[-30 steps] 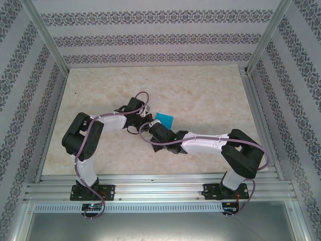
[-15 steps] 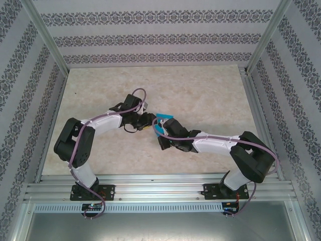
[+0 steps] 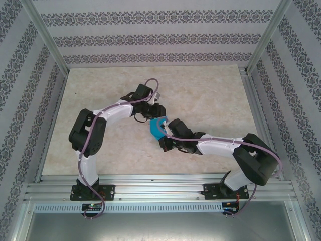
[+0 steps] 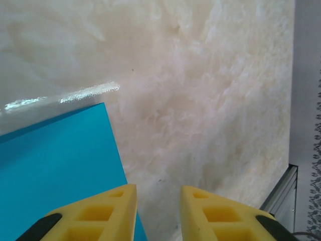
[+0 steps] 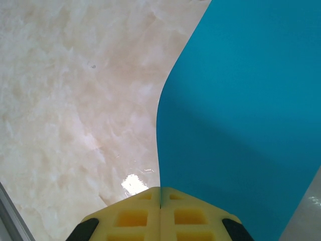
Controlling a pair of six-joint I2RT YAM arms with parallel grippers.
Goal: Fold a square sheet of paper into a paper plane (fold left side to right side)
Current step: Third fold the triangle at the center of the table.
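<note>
The square sheet of paper [image 3: 157, 128] is cyan-blue and stands curled up off the marble-look table between the two grippers. My right gripper [image 3: 166, 132] is shut on it. In the right wrist view the yellow fingers [image 5: 160, 193] meet with the sheet's edge pinched between them, and the paper [image 5: 241, 110] rises away to the right. My left gripper [image 3: 152, 114] is open just beyond the sheet. Its fingers [image 4: 158, 198] stand apart over bare table, and the paper [image 4: 55, 160] lies by the left fingertip [image 4: 120, 201]. A paper plane is out of view.
Aluminium rails [image 3: 160, 188] run along the near edge where both arm bases are bolted. Patterned walls [image 3: 150, 37] enclose the table. A frame rail [image 4: 286, 191] shows at the right edge of the left wrist view.
The right gripper has stayed shut on the paper, in almost the same place. The left gripper has opened and swung right and farther back.
</note>
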